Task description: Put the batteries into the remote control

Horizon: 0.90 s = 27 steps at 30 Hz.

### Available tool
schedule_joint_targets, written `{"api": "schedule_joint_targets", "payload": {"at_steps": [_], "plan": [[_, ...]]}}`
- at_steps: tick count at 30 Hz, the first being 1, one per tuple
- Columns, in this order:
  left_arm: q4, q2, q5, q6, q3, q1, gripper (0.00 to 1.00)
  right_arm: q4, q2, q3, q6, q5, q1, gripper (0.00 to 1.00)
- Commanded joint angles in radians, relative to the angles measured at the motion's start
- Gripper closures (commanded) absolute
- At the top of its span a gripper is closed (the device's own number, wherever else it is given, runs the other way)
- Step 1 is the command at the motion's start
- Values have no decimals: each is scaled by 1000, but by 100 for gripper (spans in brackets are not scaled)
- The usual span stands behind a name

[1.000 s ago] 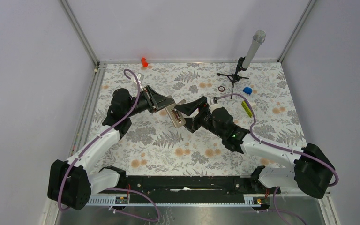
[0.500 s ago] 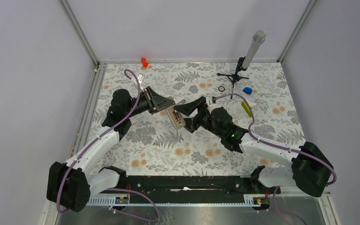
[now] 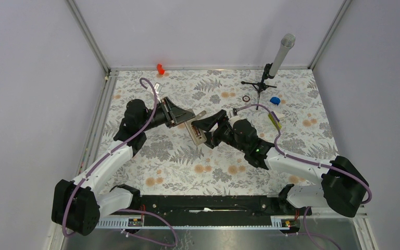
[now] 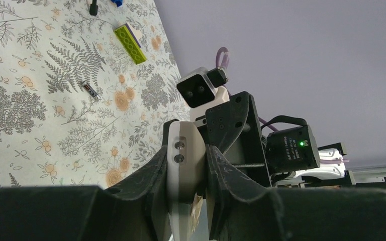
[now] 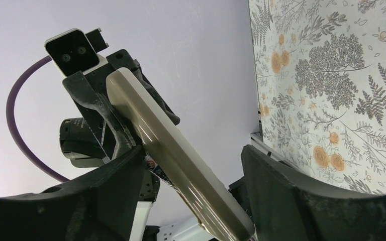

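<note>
My left gripper (image 3: 184,121) is shut on one end of the remote control (image 3: 197,133), a white handset held above the table's middle. The left wrist view shows the remote control (image 4: 191,143) edge-on, pinched between both fingers of the left gripper (image 4: 188,160). My right gripper (image 3: 205,126) stands open around the handset's other end. Seen from the right wrist, the remote control (image 5: 166,145) runs diagonally through the right gripper (image 5: 193,153), with a gap to the right finger (image 5: 291,201). One battery (image 4: 91,90) lies on the patterned table. Another battery sits in the remote's open compartment.
A yellow-green bar (image 3: 274,120) lies right of the right arm. A microphone stand (image 3: 269,73), a dark ring (image 3: 246,98) and a blue piece (image 3: 275,100) stand at the back right. An orange piece (image 3: 160,69) sits at the back wall.
The right gripper has barely moved and its jaws have narrowed slightly. The left gripper keeps its hold and has barely shifted.
</note>
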Motion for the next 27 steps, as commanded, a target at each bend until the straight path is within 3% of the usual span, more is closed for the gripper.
{"api": "schedule_joint_targets", "payload": {"at_steps": [1,8,22,24,27], "plan": [[28,-20,17,12,54,-5,100,34,8,15,-2,-30,-7,27],[17,-20,20,-30,70,-5,100,58,9,-3,6,-47,-8,38],[-10,-9,47,-113,111,-5,100,99,-1,-49,-14,-56,-9,50],[-17,-7,48,-101,111,-4,100,112,-10,-51,-40,-51,-12,45],[-40,-10,47,-46,110,-3,100,132,-38,-50,-105,-50,-24,23]]}}
